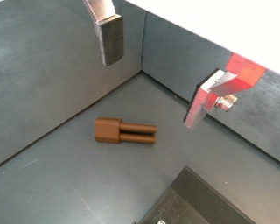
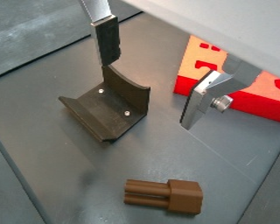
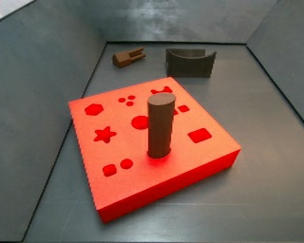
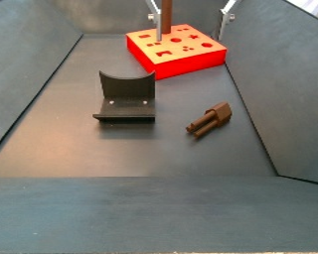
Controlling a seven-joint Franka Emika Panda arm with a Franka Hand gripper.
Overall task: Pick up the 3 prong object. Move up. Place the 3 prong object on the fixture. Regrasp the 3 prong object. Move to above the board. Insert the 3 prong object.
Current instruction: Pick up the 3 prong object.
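The 3 prong object [image 1: 125, 131] is a small brown block with short prongs, lying on its side on the grey floor; it shows in both side views [image 3: 128, 58] [image 4: 210, 118]. My gripper [image 1: 152, 92] is open and empty, held well above the floor with the piece below and off to one side [image 2: 163, 195]. The fixture [image 2: 108, 112], dark grey with a curved notch, stands below one finger [image 2: 108, 48] and beside the piece [image 4: 126, 97]. The red board [image 3: 180, 157] with shaped holes lies further off [image 4: 175, 64]. The gripper is out of one side view.
A tall dark cylinder peg [image 3: 160, 123] stands upright on the board. Sloping grey walls [image 4: 43, 89] enclose the floor on all sides. The board's corner [image 2: 241, 92] shows behind the other finger [image 2: 201, 101].
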